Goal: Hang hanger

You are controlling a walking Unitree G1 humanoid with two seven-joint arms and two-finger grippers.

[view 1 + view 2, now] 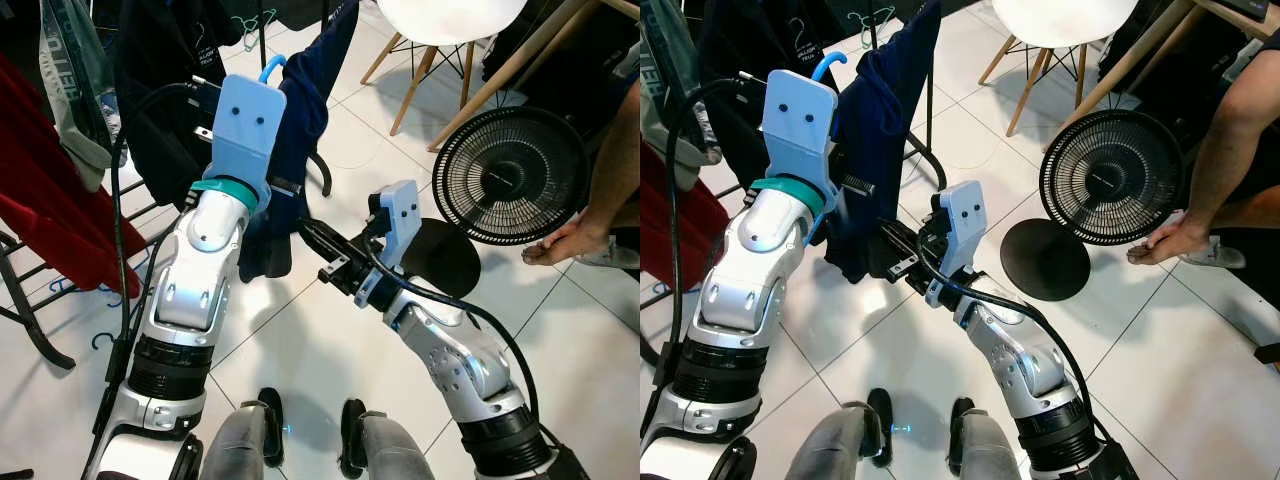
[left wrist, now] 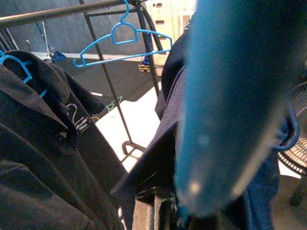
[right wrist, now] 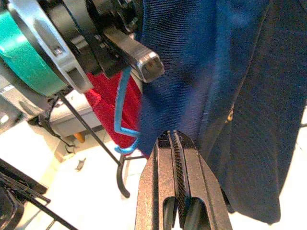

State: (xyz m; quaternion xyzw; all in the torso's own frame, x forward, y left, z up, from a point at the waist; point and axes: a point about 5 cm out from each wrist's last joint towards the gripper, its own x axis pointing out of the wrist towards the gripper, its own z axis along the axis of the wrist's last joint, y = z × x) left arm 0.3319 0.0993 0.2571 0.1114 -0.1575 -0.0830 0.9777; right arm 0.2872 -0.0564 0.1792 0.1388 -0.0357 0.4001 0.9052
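Blue hanger (image 1: 271,68) carries a navy shirt (image 1: 880,150), hook upward.

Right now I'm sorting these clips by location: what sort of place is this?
Probably a room in a home, used for drying or hanging laundry: a clothes rack hung with garments and a blue hanger, a white tiled floor, plus a standing fan and white chair.

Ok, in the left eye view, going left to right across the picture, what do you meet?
Red garment → left arm → navy shirt → right end effector → black fan → a person's bare foot.
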